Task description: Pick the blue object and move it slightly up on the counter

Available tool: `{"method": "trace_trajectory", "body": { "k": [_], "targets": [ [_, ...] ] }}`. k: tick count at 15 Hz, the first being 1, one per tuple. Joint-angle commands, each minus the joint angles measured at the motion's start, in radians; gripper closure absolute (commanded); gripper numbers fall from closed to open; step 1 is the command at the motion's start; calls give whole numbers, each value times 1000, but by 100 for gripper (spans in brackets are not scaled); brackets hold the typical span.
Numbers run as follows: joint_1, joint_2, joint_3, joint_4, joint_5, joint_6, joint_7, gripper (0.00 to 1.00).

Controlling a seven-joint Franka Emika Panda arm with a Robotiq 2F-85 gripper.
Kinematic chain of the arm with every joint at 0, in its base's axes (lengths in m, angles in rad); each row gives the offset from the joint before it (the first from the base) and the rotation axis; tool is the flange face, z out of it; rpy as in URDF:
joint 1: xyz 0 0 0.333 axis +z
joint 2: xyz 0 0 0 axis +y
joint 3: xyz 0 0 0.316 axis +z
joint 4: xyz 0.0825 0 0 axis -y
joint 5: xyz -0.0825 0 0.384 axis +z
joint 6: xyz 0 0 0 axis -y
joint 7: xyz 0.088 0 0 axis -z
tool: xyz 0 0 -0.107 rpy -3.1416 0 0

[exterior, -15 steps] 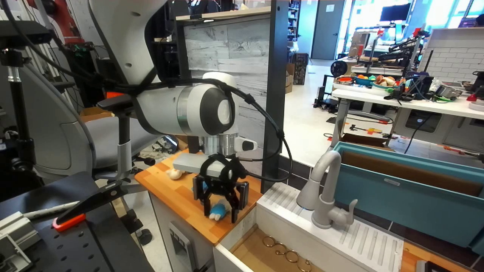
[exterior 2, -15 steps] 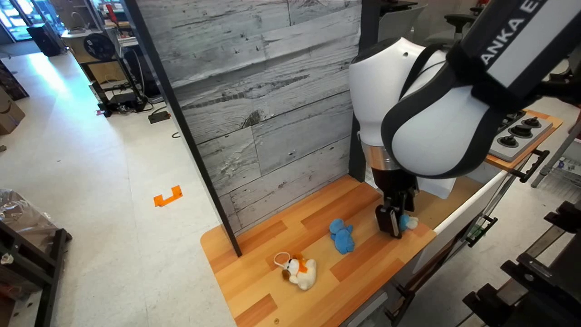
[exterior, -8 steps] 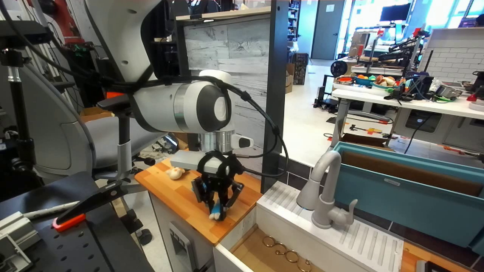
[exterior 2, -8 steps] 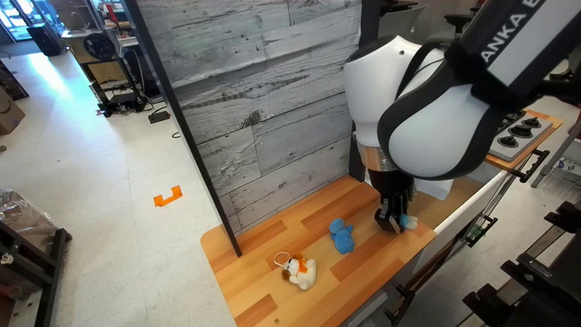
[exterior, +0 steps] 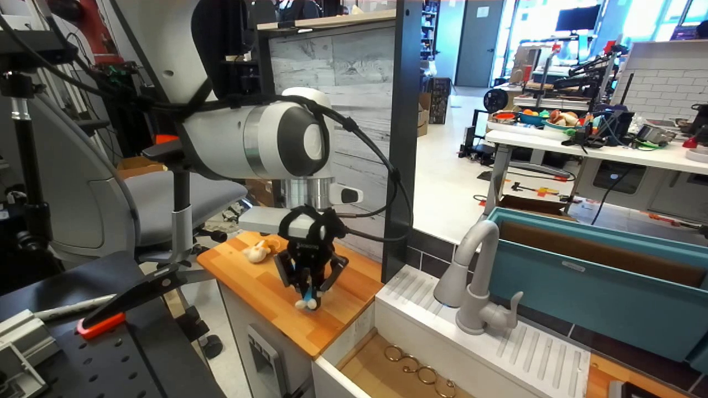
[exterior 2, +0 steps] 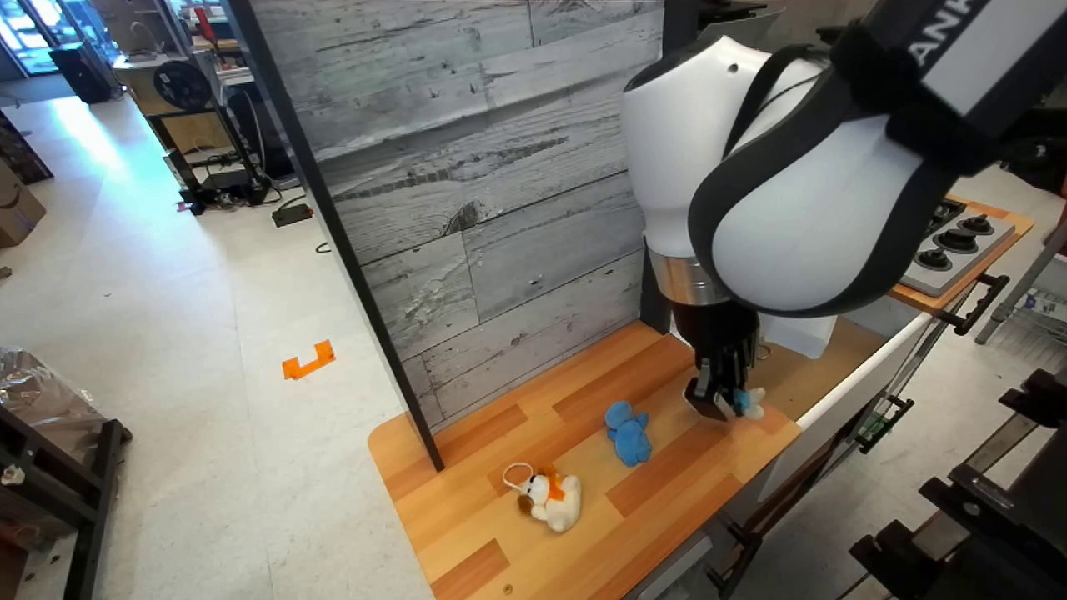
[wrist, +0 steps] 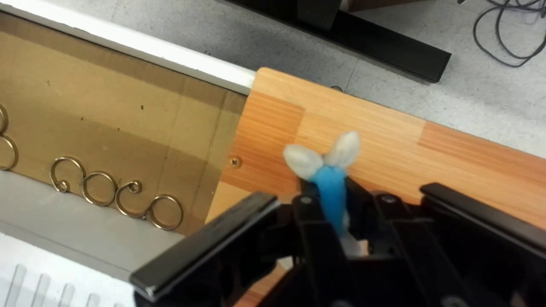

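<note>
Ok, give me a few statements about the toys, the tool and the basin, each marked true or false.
1. The tool is closed on a blue-and-white toy. True.
2. No other blue toy is in view. False: an all-blue toy lies on the counter.
3. A white plush also lies on the counter. True.
4. The white plush touches the tool. False: they are apart, the all-blue toy between them in an exterior view.
5. Gold loops lie in the basin. True.
</note>
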Motion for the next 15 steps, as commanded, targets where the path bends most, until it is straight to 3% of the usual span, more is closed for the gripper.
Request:
{"method": "trace_trajectory", "body": {
  "k": [1, 6, 15],
  "targets": [
    [53, -59, -12, -13, -6, -23, 28, 97],
    [93, -48, -29, 65, -19, -19, 42, 97],
    [82, 20, -65, 196, -25, -19, 24, 97]
  ]
}}
